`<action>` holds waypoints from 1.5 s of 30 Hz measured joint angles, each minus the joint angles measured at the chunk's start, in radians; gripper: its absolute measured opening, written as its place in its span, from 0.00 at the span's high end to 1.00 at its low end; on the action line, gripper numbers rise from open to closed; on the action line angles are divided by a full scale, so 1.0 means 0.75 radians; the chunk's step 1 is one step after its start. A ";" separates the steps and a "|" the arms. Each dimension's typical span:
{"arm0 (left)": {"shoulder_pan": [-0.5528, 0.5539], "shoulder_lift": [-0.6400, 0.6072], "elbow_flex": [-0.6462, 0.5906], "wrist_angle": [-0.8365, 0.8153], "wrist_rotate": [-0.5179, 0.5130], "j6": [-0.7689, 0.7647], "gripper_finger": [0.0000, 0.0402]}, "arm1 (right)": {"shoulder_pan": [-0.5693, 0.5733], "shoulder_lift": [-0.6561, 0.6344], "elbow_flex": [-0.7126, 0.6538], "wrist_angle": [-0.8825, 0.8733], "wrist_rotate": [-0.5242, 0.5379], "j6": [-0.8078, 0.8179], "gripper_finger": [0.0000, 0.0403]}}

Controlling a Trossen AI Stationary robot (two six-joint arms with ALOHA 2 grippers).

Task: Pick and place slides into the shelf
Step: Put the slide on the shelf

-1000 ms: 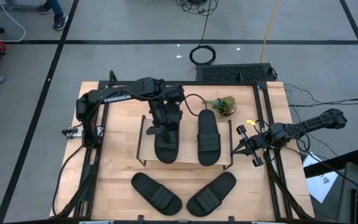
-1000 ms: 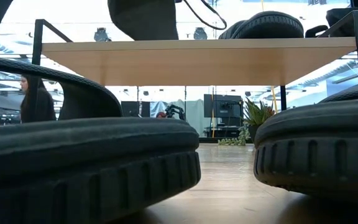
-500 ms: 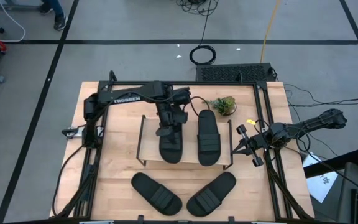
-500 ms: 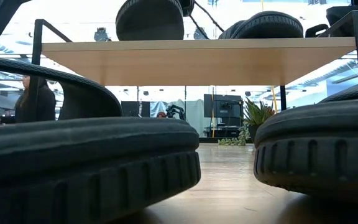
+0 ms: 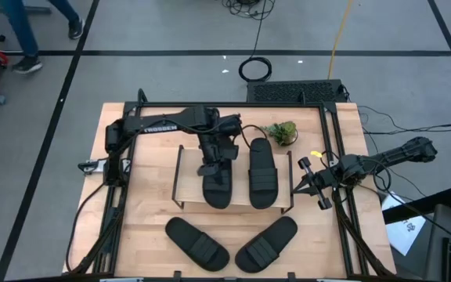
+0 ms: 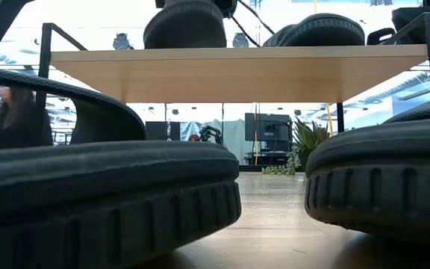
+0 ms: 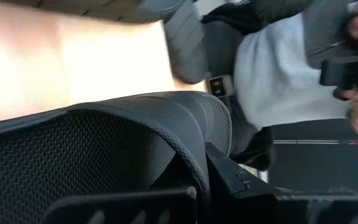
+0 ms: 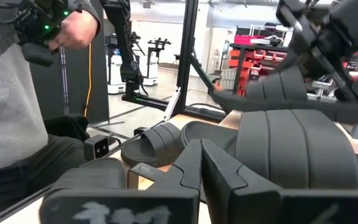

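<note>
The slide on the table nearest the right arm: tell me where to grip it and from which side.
Grip the wide strap of the front right slide, coming straight down from above. It lies sole-down and diagonal, and the strap arches off the footbed, so one of the fingers can slip beneath. Turn the right gripper to match the slant.

L gripper (image 5: 210, 166) fingers hidden behind slide (image 5: 217, 185)

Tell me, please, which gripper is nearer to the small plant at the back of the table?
The right. The left gripper is over the shelf, to the left of the plant; the right gripper waits off the shelf's right end, slightly closer.
</note>
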 joint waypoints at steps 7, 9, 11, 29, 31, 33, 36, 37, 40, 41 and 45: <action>0.003 -0.001 -0.095 0.033 0.010 -0.007 1.00 | 0.000 0.000 0.000 0.113 0.000 -0.113 1.00; -0.001 -0.002 -0.105 0.033 0.015 -0.005 1.00 | 0.000 -0.002 0.001 0.125 0.003 -0.122 1.00; -0.007 -0.002 -0.108 0.032 0.016 0.015 1.00 | 0.000 -0.003 0.012 0.111 0.040 -0.118 1.00; -0.009 -0.001 -0.109 0.067 0.000 0.029 0.99 | 0.000 -0.004 0.066 -0.059 0.525 -0.113 1.00; -0.005 0.000 -0.106 0.069 0.034 0.001 0.99 | 0.000 -0.004 0.066 -0.058 0.525 -0.104 1.00; -0.001 -0.003 -0.097 0.073 0.038 -0.054 0.99 | 0.000 -0.004 0.066 -0.058 0.525 -0.101 1.00; -0.004 -0.008 -0.095 0.067 0.068 -0.126 0.99 | 0.000 -0.004 0.066 -0.057 0.523 -0.101 1.00; -0.009 -0.008 -0.095 0.065 0.068 -0.142 0.99 | 0.000 -0.004 0.066 -0.058 0.522 -0.097 1.00; -0.031 -0.007 -0.095 0.066 0.078 -0.157 0.99 | 0.000 -0.004 0.066 -0.057 0.520 -0.076 1.00; -0.042 -0.007 -0.095 0.068 0.081 -0.158 0.99 | 0.000 -0.004 0.066 -0.058 0.519 -0.076 1.00; -0.081 -0.008 -0.095 0.073 0.065 -0.124 0.99 | 0.000 -0.004 0.066 -0.058 0.479 -0.076 1.00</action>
